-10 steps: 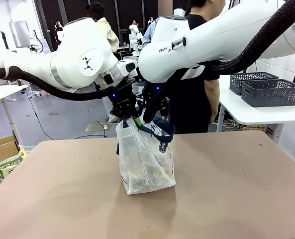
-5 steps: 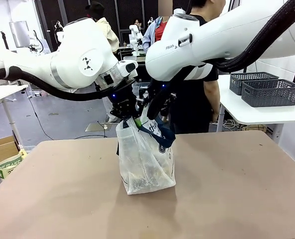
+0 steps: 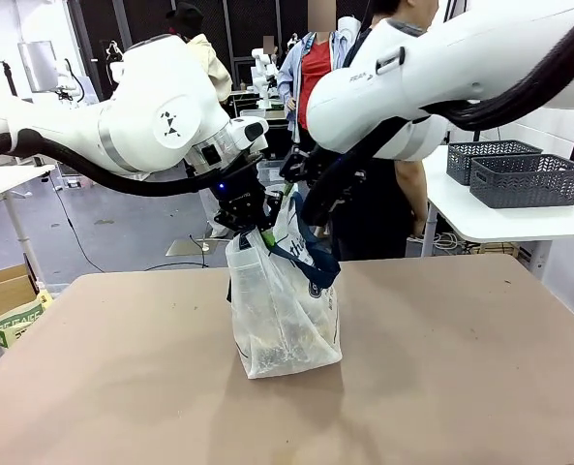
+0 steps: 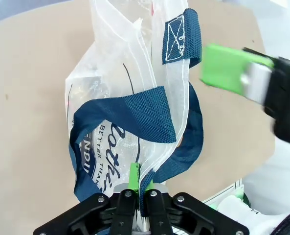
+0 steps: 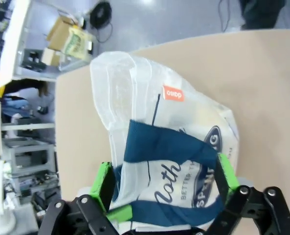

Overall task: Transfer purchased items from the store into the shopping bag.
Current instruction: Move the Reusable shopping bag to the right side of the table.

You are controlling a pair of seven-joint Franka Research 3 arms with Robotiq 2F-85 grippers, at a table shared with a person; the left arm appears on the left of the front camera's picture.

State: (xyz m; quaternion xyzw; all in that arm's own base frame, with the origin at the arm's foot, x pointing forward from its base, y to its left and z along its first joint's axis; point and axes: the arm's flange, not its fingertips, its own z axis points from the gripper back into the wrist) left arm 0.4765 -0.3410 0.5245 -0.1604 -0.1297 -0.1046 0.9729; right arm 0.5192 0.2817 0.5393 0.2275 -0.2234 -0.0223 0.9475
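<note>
Left gripper [image 4: 137, 196] pinches bag [image 3: 282, 310] rim at 12 o'clock; right gripper [image 5: 162, 196] gapes empty (lift clear, avoid snagging strap [image 4: 130, 115]).

Navy print on the shopping bag [image 4: 135, 122] reads "BETTER THA…", under larger script reading "…othi…" in the left wrist view; the right wrist view gives "BETTER" and "SPEN…". At the bag's twelve o'clock, an orange tag [image 5: 173, 93] carries small white lettering, too small to read. The right arm [image 3: 383, 82] bears "FRA…".

The shopping bag [image 3: 285, 310] stands upright on the desk [image 3: 441, 368], translucent white with navy lettering. Its navy strap handles [image 4: 135, 115] are draped loosely over the top.
</note>
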